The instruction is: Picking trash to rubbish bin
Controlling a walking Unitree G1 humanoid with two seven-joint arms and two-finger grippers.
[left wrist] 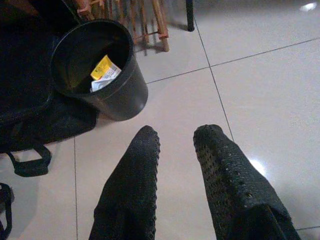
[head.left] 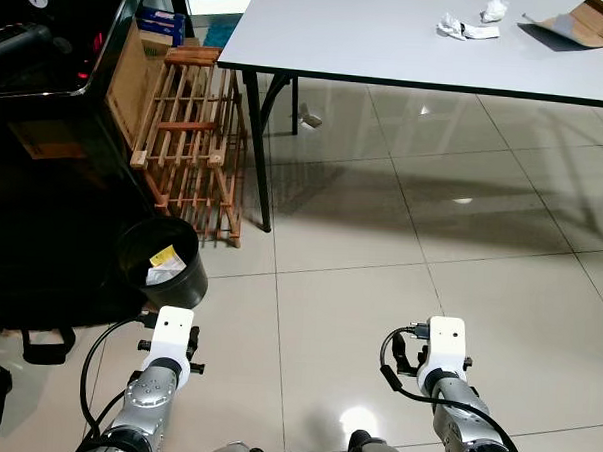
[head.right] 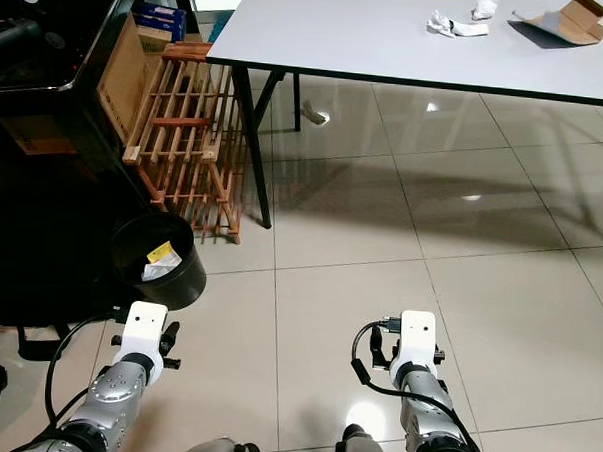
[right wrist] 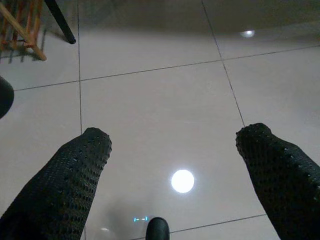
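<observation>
A black rubbish bin (head.left: pixel 165 265) stands on the floor at my left front, against dark furniture; yellow and white wrappers (left wrist: pixel 103 73) lie inside it. On the grey table (head.left: pixel 370 39) ahead lie crumpled white papers (head.left: pixel 466 30) and a torn cardboard piece (head.left: pixel 581 22). One more white scrap (head.left: pixel 309 116) lies on the floor under the table. My left gripper (left wrist: pixel 177 134) hangs low over the tiles just short of the bin, fingers a little apart and empty. Over bare floor, my right gripper (right wrist: pixel 172 135) is wide open and empty.
A wooden slatted rack (head.left: pixel 191 131) leans by the table leg (head.left: pixel 263 154) left of the table. Black bags with straps (head.left: pixel 36 340) lie on the floor at my far left. Glossy tiles (head.left: pixel 430 262) stretch ahead to the table.
</observation>
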